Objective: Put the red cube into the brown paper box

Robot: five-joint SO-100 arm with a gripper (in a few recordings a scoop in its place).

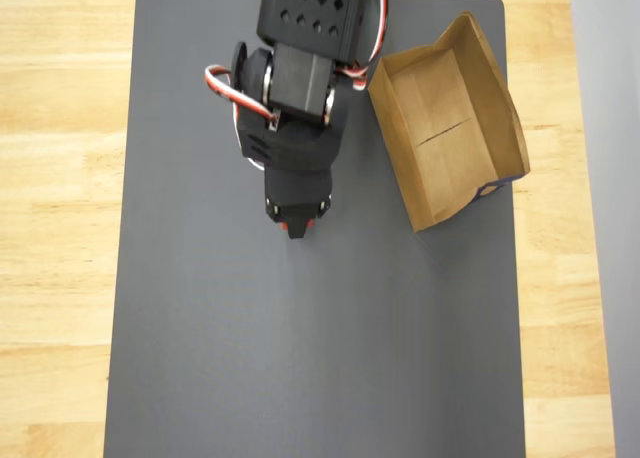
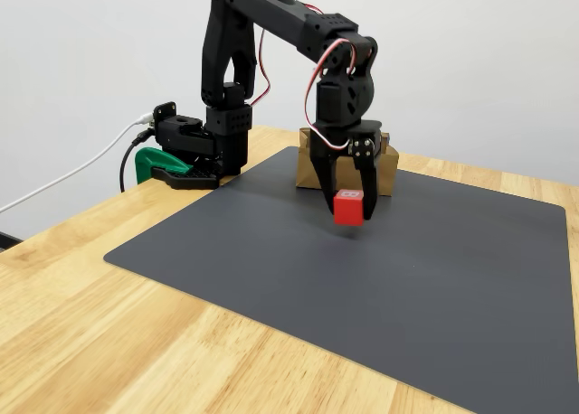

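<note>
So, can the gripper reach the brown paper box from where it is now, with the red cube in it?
Probably yes. The gripper holds the red cube above the grey mat, and nothing stands between it and the open brown paper box close beside it.

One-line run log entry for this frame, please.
gripper: shut on red cube, lifted off grey mat | brown paper box: empty

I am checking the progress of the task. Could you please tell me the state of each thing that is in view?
red cube: held between the fingers, lifted off the mat.
gripper: shut on the cube, pointing down.
brown paper box: open, empty, lying on the mat's edge.
grey mat: flat on the wooden table.
</note>
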